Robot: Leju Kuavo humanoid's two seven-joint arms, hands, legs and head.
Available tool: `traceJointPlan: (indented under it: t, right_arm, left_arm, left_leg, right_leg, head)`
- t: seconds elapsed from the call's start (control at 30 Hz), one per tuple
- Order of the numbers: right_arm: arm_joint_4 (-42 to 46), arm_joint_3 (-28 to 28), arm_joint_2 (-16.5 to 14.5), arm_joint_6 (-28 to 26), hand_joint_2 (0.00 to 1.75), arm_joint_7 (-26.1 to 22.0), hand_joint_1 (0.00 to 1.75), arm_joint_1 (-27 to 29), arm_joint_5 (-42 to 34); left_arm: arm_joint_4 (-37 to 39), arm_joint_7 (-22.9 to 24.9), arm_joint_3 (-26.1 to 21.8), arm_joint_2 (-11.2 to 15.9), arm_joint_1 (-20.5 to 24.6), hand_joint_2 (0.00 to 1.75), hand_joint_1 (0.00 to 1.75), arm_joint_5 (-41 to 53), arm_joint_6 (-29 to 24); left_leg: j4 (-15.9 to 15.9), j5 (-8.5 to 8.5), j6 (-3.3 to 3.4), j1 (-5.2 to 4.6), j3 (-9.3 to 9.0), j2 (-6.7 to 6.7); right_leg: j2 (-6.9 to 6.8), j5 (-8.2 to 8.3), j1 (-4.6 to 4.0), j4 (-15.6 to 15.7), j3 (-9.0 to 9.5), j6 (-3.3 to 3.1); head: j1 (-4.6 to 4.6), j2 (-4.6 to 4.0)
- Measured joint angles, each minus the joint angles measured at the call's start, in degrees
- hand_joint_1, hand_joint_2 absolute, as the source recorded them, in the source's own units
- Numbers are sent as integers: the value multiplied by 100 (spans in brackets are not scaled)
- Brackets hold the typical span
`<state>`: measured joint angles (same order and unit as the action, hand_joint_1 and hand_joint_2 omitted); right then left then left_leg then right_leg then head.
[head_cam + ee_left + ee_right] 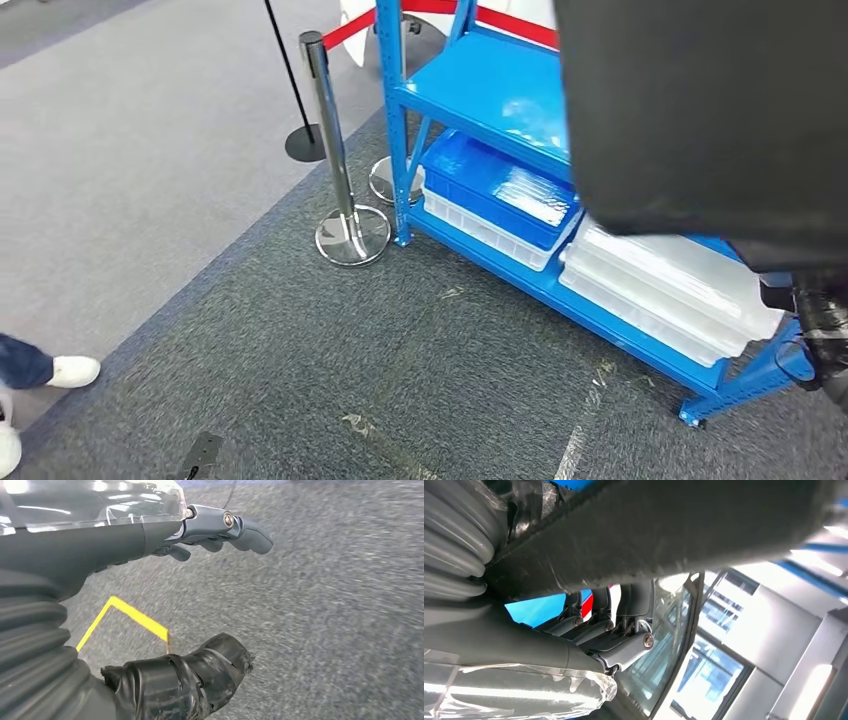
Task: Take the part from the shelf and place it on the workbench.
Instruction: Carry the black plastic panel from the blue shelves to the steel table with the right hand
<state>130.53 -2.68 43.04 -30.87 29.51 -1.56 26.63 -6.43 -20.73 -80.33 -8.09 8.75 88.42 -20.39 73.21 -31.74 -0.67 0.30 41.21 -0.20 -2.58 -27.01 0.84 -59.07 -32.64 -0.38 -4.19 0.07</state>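
Note:
A large flat black part (700, 110) hangs close in front of the head camera at the upper right, covering part of the blue shelf (480, 90). In the right wrist view, my right hand (609, 630) grips this black part (674, 535), its fingers curled over the edge. My left hand (125, 545) hangs over grey carpet with its fingers (220, 527) stretched out and apart from the thumb (200, 675), holding nothing.
The shelf's lower level holds a blue bin (500, 190) and clear bins (660, 285). A chrome stanchion (345, 215) with a red belt (500, 20) stands by the shelf's left post. A person's white shoe (70, 370) is at the left. Yellow tape (135, 615) marks the carpet.

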Motion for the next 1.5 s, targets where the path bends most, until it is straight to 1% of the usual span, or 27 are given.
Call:
traceJointPlan:
  t: [0.07, 0.13, 0.17, 0.23, 0.3, 0.33, 0.4, 0.43, 0.47, 0.5, 0.53, 0.6, 0.67, 0.73, 0.77, 0.83, 0.9, 0.97, 1.0, 1.03, 1.1, 1.17, 1.27, 1.33, 1.4, 1.47, 1.5]
  right_arm:
    - [0, 59, 0, -9, 175, -1, 175, 61, -20]
    - [0, 143, 0, -28, 175, -5, 175, 139, -55]
    - [0, 185, 0, -37, 175, -8, 175, 187, -70]
    - [0, 255, 0, -50, 175, -13, 175, 269, -87]
    - [0, 306, 0, -55, 175, -15, 175, 320, -94]
    - [0, 329, 0, -60, 175, -15, 175, 342, -96]
    - [-1, 372, 0, -69, 175, -15, 175, 398, -98]
    - [-2, 388, 0, -72, 175, -15, 175, 428, -98]
    - [-2, 398, 0, -73, 175, -15, 175, 450, -99]
    - [-2, 406, 0, -73, 175, -15, 175, 463, -99]
    - [-2, 410, 0, -73, 175, -15, 175, 469, -99]
    - [-2, 422, 1, -73, 175, -15, 175, 477, -99]
    - [-2, 440, 3, -84, 175, -15, 175, 496, -101]
    - [-2, 449, 3, -96, 175, -15, 175, 510, -102]
    - [-2, 450, 4, -97, 175, -15, 175, 511, -102]
    - [-1, 453, 5, -102, 175, -16, 175, 516, -101]
    - [0, 456, 7, -108, 175, -17, 175, 525, -101]
    - [0, 458, 5, -108, 175, -17, 175, 530, -101]
    - [0, 459, 5, -108, 175, -17, 175, 531, -101]
    - [0, 459, 4, -108, 175, -17, 175, 531, -101]
    - [0, 467, 5, -108, 175, -17, 175, 531, -101]
    - [0, 482, 6, -108, 175, -17, 175, 531, -101]
    - [-1, 502, 9, -108, 175, -17, 175, 529, -101]
    - [-2, 514, 14, -108, 175, -17, 175, 528, -100]
    - [-2, 527, 15, -108, 175, -17, 175, 537, -99]
    - [-2, 535, 15, -108, 175, -17, 175, 552, -101]
    - [-2, 535, 15, -106, 175, -19, 175, 556, -102]
  left_arm:
    - [0, -5, -1, 0, 5, 175, 0, 23, -2]
    - [1, 0, -2, 0, 18, 175, 0, 52, -11]
    - [2, 7, -2, 0, 20, 175, 0, 58, -16]
    - [2, 23, -2, 1, 11, 175, 0, 63, -27]
    - [2, 31, -3, 2, 2, 175, 0, 63, -34]
    - [2, 33, -3, 2, 6, 175, 0, 63, -36]
    - [2, 34, -4, 2, 15, 175, 0, 63, -37]
    - [2, 34, -4, 2, 15, 175, 0, 62, -37]
    - [2, 36, -4, 3, 13, 175, 0, 62, -37]
    - [2, 38, -4, 3, 11, 175, 0, 62, -37]
    - [2, 39, -4, 4, 10, 175, 0, 62, -37]
    - [2, 40, -4, 4, 16, 175, 0, 63, -37]
    - [2, 40, -4, 4, 20, 175, 0, 62, -38]
    - [2, 40, -4, 6, 7, 175, 0, 62, -39]
    - [4, 40, -5, 4, -4, 175, 0, 63, -39]
    - [7, 40, -6, 3, -4, 175, 0, 63, -39]
    - [9, 40, -6, 8, 17, 175, 0, 63, -39]
    - [9, 40, -6, 9, 19, 175, 0, 63, -39]
    - [9, 40, -6, 8, 13, 175, 0, 63, -39]
    - [9, 40, -6, 9, 8, 175, 0, 63, -39]
    - [9, 40, -6, 13, 14, 175, 0, 63, -39]
    - [9, 39, -6, 14, 27, 175, 0, 63, -39]
    - [9, 39, -6, 17, 16, 175, 0, 63, -39]
    - [9, 39, -6, 18, 15, 175, 0, 63, -39]
    - [9, 38, -6, 17, 26, 175, 0, 63, -39]
    - [9, 39, -6, 17, 25, 175, 0, 63, -39]
    - [9, 38, -6, 17, 21, 175, 0, 63, -38]
  left_leg:
    - [-713, 320, 11, -2, -396, 143]
    - [-1249, 463, 85, -44, -671, 298]
    - [-1324, 453, 130, -65, -694, 320]
    - [-1356, 500, 219, -64, -680, 195]
    - [-1415, 549, 294, -43, -692, 94]
    - [-1441, 572, 326, -28, -700, 48]
    - [-1445, 590, 358, -25, -684, -51]
    - [-1441, 595, 363, -26, -674, -113]
    - [-1434, 599, 365, -27, -669, -177]
    - [-1424, 601, 364, -27, -666, -246]
    - [-1411, 602, 359, -23, -667, -314]
    - [-1359, 599, 320, -21, -642, -454]
    - [-1331, 616, 243, -20, -582, -580]
    - [-1350, 659, 162, -13, -529, -702]
    - [-1327, 647, 129, -14, -501, -668]
    - [-1032, 456, 63, -23, -350, -395]
    - [-352, 96, 8, -19, -46, -99]
    - [182, -79, -17, -10, 183, -28]
    - [161, -15, -14, -10, 155, -15]
    - [-77, 134, 1, -14, 15, 9]
    - [-879, 440, 88, -60, -431, 221]
    - [-1352, 543, 191, -122, -674, 397]
    - [-1462, 586, 285, -120, -694, 260]
    - [-1568, 652, 347, -71, -748, 145]
    - [-1608, 691, 387, -50, -757, 32]
    - [-1594, 698, 396, -47, -733, -98]
    - [-1578, 698, 394, -42, -725, -170]
  right_leg:
    - [-125, -28, 0, -25, 12, 29]
    - [-233, -49, -24, -41, 22, 72]
    - [-284, -50, -41, -39, 25, 93]
    - [-370, -55, -49, -32, 31, 144]
    - [-229, -183, -25, -172, -18, 198]
    - [-84, -331, -12, -394, -114, 217]
    - [172, -692, 1, -1109, -438, 238]
    - [218, -796, 4, -1424, -590, 245]
    - [238, -796, 9, -1572, -663, 249]
    - [252, -688, 16, -1504, -633, 249]
    - [281, -497, 28, -1218, -495, 247]
    - [511, -193, 67, -462, -141, 248]
    - [689, -121, 76, -97, 10, 244]
    - [603, -102, 74, -77, 19, 203]
    - [535, -84, 79, -59, 30, 171]
    - [385, -53, 92, -26, 46, 90]
    - [233, -48, 63, -23, 46, 48]
    - [84, -51, 47, -24, 44, 40]
    - [11, -54, 39, -24, 46, 39]
    - [-59, -59, 31, -24, 53, 40]
    - [-187, -74, 5, -24, 76, 51]
    - [-295, -85, -22, -19, 89, 82]
    - [-403, -92, -36, 24, 128, 164]
    - [-168, -246, -31, -152, 78, 220]
    - [150, -593, -15, -794, -221, 254]
    - [242, -810, -5, -1437, -550, 278]
    - [248, -759, 5, -1495, -590, 290]
  head:
    - [-1, 0]
    - [4, 0]
    - [8, 0]
    - [9, 0]
    - [24, 0]
    - [42, 0]
    - [76, 0]
    - [84, 0]
    - [85, 0]
    - [84, 0]
    - [85, 0]
    - [88, 0]
    - [89, 0]
    - [86, 0]
    - [87, 0]
    - [49, 0]
    - [12, 0]
    - [12, 0]
    - [11, 0]
    - [12, 0]
    - [14, 0]
    - [16, 0]
    - [19, 0]
    - [42, 0]
    - [74, 0]
    - [85, 0]
    - [82, 0]
